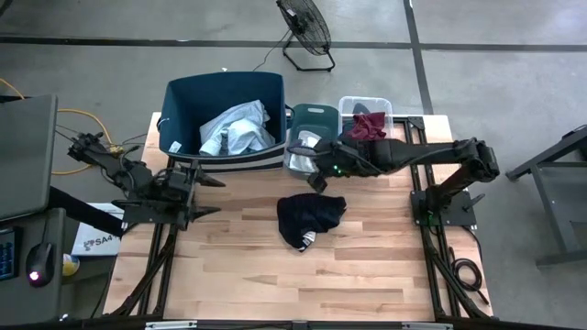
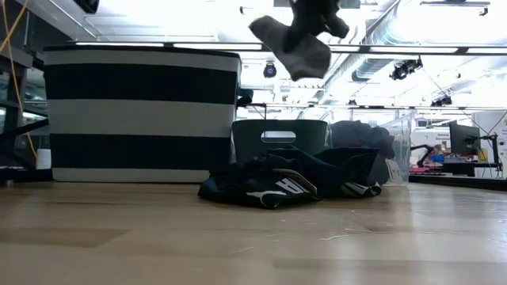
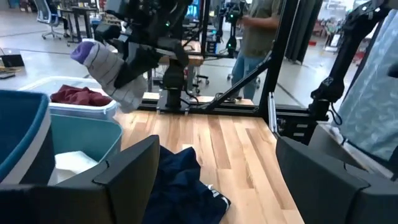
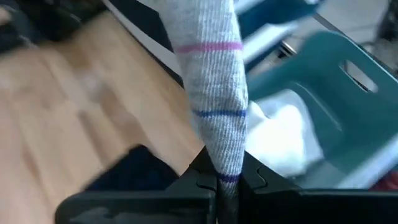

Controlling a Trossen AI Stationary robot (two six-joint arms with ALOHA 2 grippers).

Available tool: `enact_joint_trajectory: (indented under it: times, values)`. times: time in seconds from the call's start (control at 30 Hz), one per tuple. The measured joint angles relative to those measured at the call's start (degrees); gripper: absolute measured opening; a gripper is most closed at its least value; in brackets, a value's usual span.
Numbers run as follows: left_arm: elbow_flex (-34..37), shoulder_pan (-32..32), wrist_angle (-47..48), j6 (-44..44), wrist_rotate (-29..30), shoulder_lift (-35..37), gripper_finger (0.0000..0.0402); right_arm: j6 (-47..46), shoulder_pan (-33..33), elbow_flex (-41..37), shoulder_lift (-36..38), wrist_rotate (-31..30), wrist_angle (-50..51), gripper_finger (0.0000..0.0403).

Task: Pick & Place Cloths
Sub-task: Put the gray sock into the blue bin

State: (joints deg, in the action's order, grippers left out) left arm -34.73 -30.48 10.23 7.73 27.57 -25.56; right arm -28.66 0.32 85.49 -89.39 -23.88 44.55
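Pale blue-white shirt [image 1: 235, 131] in striped bin [image 1: 183, 96]; maroon cloth [image 1: 371, 126] in clear tub [image 1: 365, 104]; right tool [image 1: 317, 174] clamped on grey striped sock [image 4: 211, 93] beside teal bin [image 1: 310, 114]; left tool [image 1: 209, 196] spread apart over table [image 1: 275, 266].

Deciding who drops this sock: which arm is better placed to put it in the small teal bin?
Right. The right gripper already holds the grey sock beside the small teal bin; the left gripper waits open, near the table's left edge.

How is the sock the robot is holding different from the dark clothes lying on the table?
The grey sock hangs in the air, pinched by the right gripper; the navy garment lies crumpled on the table. The sock is light grey with pink and blue stripes; the garment is dark. The sock looks smaller. Both are soft fabric.
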Motion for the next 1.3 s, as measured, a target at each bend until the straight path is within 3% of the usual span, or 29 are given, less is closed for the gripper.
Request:
enact_joint_trajectory:
  times: [0.2,0.57,1.0,1.3]
  values:
    - [5.8,0.1,0.1,0.0,0.0,9.3,0.0316,2.8,-4.5,0.3,-0.1,1.5,6.0,0.0003]
    - [17.7,0.1,0.0,3.0,0.0,25.2,0.0316,4.5,-14.4,0.3,-1.3,2.1,2.6,0.0003]
    - [21.7,0.1,-1.9,6.5,-1.8,25.2,0.0316,4.8,-20.9,0.3,-12.1,11.0,-0.6,0.0003]
    - [25.8,0.1,-7.1,8.6,-3.5,25.2,0.0316,4.7,-21.9,0.3,-15.2,12.9,-3.0,0.0003]
